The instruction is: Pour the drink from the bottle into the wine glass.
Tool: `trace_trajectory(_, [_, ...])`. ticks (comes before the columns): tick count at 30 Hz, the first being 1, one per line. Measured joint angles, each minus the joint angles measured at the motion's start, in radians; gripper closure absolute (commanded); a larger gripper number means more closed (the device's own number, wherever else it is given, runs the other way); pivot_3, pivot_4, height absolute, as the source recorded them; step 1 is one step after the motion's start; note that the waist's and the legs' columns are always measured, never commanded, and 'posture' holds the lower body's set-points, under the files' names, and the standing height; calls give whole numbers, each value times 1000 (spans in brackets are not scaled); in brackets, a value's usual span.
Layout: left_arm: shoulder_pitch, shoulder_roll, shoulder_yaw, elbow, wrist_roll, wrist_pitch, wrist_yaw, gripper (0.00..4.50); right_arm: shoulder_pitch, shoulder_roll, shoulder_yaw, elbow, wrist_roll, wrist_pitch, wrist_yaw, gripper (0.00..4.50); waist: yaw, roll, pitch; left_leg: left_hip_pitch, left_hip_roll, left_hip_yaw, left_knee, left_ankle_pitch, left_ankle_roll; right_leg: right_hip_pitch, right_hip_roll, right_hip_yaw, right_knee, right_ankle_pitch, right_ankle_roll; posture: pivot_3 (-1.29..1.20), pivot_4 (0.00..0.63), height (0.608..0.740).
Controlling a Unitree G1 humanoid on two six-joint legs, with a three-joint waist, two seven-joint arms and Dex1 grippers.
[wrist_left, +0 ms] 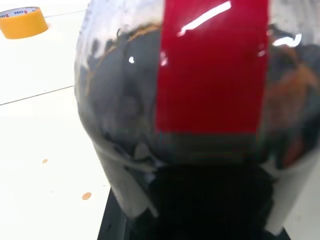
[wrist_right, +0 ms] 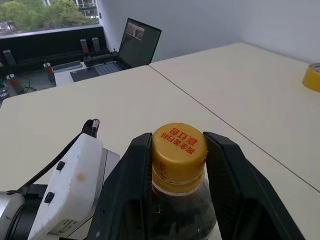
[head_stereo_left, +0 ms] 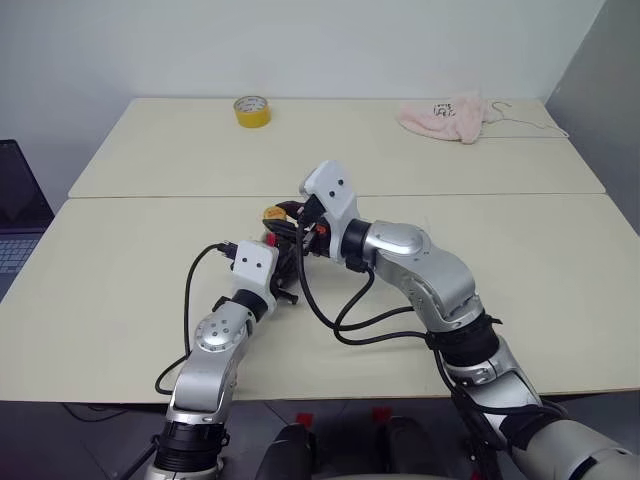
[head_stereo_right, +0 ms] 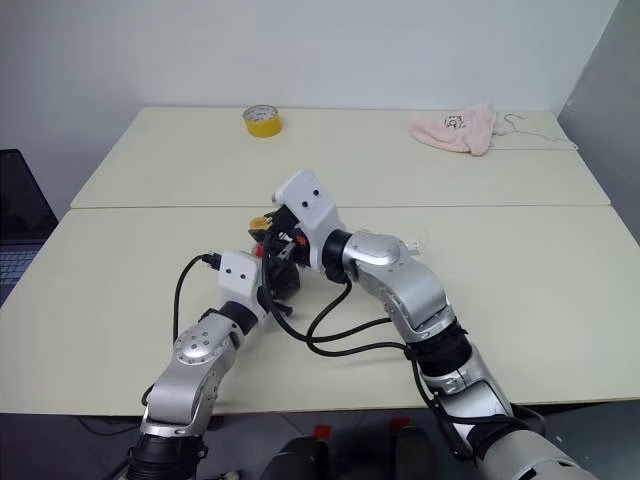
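Nearest my chest, low over the front table [head_stereo_left: 120, 330], my left gripper [head_stereo_right: 283, 282] is clamped tight around the body of the bottle [wrist_left: 190, 100]; its wrist camera looks straight onto the clear, bulging wall, the red label [wrist_left: 212, 65] and the drink [wrist_left: 120, 110], dark brown to almost black, with a thin foamy line where the liquid ends. Item two, just above and beyond it: my right gripper [wrist_right: 179, 165], reaching in from the right side and crossing over the left one, its two black fingers [wrist_right: 227, 170] pressed against opposite sides of the yellow cap [wrist_right: 179, 146], which is screwed on and carries red print on its top. The bottle stands upright between the two claws, near the middle of the front table, close to the seam where the front table meets the rear table [head_stereo_left: 400, 150]. Black cables [head_stereo_left: 335, 310] loop from both wrists across the tabletop. Item three, farther out on the rear table: a yellow tape roll [head_stereo_left: 252, 111] lying flat toward the left, and a crumpled pink cloth [head_stereo_left: 445, 116] toward the right, well apart from each other. Item four, off the left edge of the tables: a laptop [head_stereo_left: 15, 215] with its dark screen open.
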Motion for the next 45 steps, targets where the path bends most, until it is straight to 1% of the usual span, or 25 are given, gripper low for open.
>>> trace_trajectory(6, [1,1,2,-15,0,-3,-1,3708,46,18,-31,67,13,-166,84,3286,0,0,0,0,0,0,0,0,0,0,0,0,0,0,0,0,150,740])
trace_trajectory(9, [1,1,2,-15,-1,-9,-2,3709,66,45,-54,116,34,-233,121,3287,0,0,0,0,0,0,0,0,0,0,0,0,0,0,0,0,150,740])
trace_trajectory(16, [5,1,9,-15,-2,-21,-3,3709,70,66,-70,186,42,-325,176,3287,0,0,0,0,0,0,0,0,0,0,0,0,0,0,0,0,150,740])
trace_trajectory(19, [7,1,9,-15,-2,-23,-4,3709,78,83,-86,193,57,-317,185,3287,0,0,0,0,0,0,0,0,0,0,0,0,0,0,0,0,150,740])
trace_trajectory(22, [14,1,8,-14,-2,-21,-6,3709,88,108,-116,188,122,-272,187,3289,0,0,0,0,0,0,0,0,0,0,0,0,0,0,0,0,150,740])
trace_trajectory(26, [15,1,3,-6,-2,-18,-6,3709,104,136,-117,161,182,-215,190,3291,0,0,0,0,1,0,0,0,0,0,0,0,0,0,0,0,150,740])
trace_trajectory(30, [14,1,0,-6,-2,-18,-6,3709,109,136,-113,145,195,-197,181,3291,0,0,0,0,0,0,0,0,0,0,0,0,0,0,0,0,150,740])
trace_trajectory(33, [14,1,-1,-6,-2,-18,-6,3709,115,134,-109,136,176,-220,148,3292,0,0,0,0,0,0,0,0,0,0,0,0,0,0,0,0,150,740])
trace_trajectory(36, [12,0,-2,-6,-2,-18,-5,3709,123,96,-121,107,118,-280,100,3292,1,0,0,0,-1,0,0,0,0,0,0,0,0,0,0,0,150,740])
trace_trajectory(39, [13,1,-1,-6,-2,-18,-4,3709,163,11,-157,-26,96,-300,61,3292,6,0,0,-1,-1,0,0,0,0,0,0,0,-1,0,0,0,150,740])
trace_trajectory(43, [15,1,0,-6,-2,-18,-5,3709,246,-101,-270,-262,120,-267,5,3292,11,0,0,-1,-1,0,0,0,0,1,0,0,-1,0,0,0,150,740])
trace_trajectory(45, [16,1,0,-5,-2,-18,-5,3709,297,-149,-316,-340,125,-247,-19,3292,14,0,0,0,0,0,0,0,0,1,0,0,-1,0,0,0,150,740])
